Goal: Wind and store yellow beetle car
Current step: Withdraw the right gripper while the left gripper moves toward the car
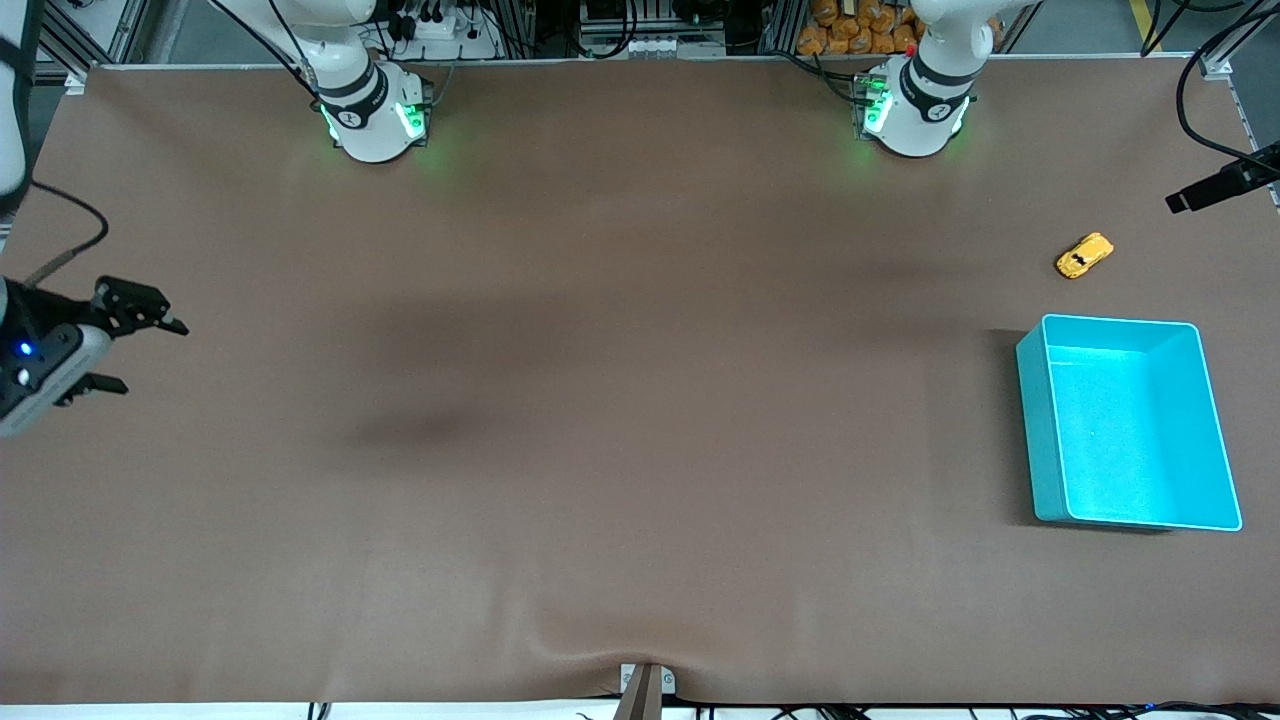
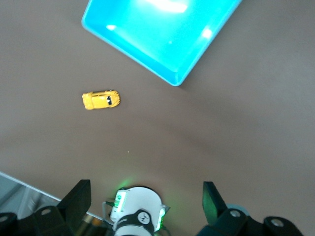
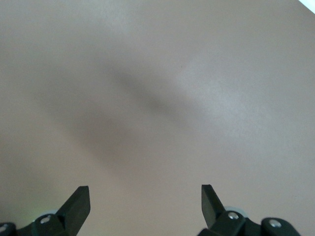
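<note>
Car position: You find the yellow beetle car [image 1: 1084,256] flat on the brown table [image 1: 600,400], at the left arm's end. It sits on its wheels, untouched.
Car vs bin: It lies at about 11 o'clock from the teal bin [image 1: 1130,425] in the front view, farther from the front camera, near but not touching. The bin looks empty.
Left gripper: The left gripper [image 2: 147,201] hangs high over that end of the table, fingers spread wide, holding nothing. Car and bin corner both show beneath it.
Right gripper: The right gripper [image 1: 125,345] waits over the right arm's end of the table, also spread apart and empty.
Handling, judged: Expect a light, rigid, smooth shell; it will probably roll if nudged along its length.
Grip advice: Pinch across the two doors, low on the body.
Progress: Winding and storing not yet started.
</note>
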Action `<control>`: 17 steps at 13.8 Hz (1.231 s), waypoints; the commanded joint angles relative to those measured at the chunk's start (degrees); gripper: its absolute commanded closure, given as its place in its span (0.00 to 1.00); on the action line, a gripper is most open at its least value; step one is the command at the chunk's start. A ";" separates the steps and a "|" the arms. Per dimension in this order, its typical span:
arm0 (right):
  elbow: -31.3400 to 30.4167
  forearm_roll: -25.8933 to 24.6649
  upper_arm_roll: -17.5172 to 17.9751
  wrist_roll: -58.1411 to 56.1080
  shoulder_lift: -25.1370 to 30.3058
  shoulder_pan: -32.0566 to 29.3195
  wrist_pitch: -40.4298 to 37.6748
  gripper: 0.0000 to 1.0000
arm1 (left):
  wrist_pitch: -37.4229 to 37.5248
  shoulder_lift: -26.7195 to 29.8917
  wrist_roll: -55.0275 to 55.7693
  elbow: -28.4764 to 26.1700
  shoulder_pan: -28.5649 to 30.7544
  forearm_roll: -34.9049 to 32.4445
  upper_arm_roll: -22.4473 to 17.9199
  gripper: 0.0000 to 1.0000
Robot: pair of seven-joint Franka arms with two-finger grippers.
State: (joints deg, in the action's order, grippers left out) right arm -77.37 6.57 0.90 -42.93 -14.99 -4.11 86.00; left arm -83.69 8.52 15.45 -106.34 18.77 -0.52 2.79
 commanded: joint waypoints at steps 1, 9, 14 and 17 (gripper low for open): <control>-0.41 -4.53 -0.55 13.60 3.99 5.59 -3.01 0.00 | -5.50 1.33 9.56 -6.58 1.26 0.08 0.73 0.00; 0.03 0.99 -0.55 42.00 7.96 6.93 -7.43 0.00 | -20.79 -6.84 22.69 -13.63 9.33 0.08 0.90 0.00; -12.50 -0.23 -0.46 45.21 17.52 7.02 1.16 0.00 | -27.47 -9.84 30.32 -16.08 11.37 0.08 0.99 0.00; -15.00 -0.50 -0.46 45.83 18.60 7.02 3.04 0.00 | -36.95 -9.84 33.58 -22.05 11.90 0.26 0.99 0.00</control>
State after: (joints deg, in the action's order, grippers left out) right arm -88.30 6.15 0.57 1.69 0.87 2.88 87.22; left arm -114.92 -2.54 46.80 -123.73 29.91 -0.52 3.35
